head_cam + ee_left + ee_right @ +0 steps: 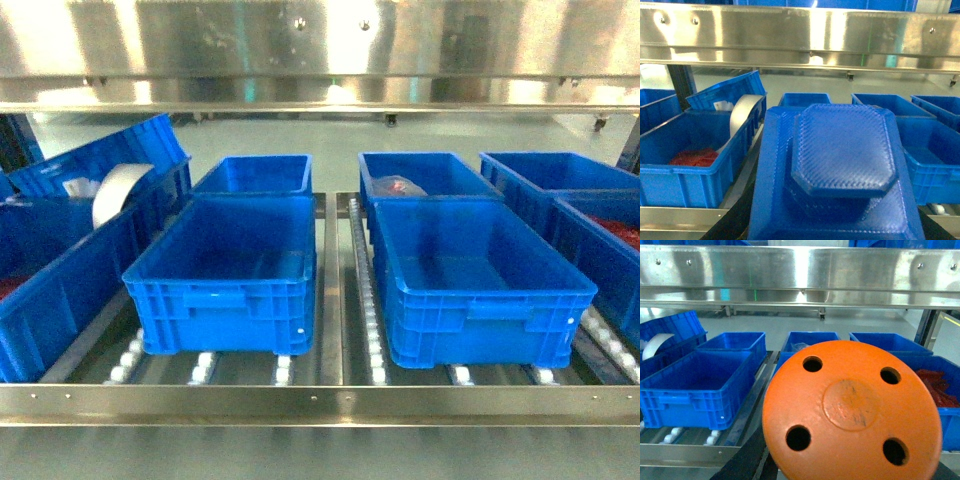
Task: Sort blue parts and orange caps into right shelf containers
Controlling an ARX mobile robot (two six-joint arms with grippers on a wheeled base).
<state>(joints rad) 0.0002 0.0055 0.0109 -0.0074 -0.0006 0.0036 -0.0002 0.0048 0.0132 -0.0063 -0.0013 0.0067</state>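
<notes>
In both wrist views, blue part [842,150] and orange cap [852,412]; hands' grasp probably unseen.

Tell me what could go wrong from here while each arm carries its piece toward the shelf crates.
1. The blue part fills the lower middle of the left wrist view and the orange cap that of the right one, so neither camera shows much of its gripper or of the drop spot; a release could be misjudged.
2. The steel upper shelf rail hangs low over the crates; a high approach might hit it.
3. The two front crates, and, look alike, so the pieces could get swapped.
</notes>
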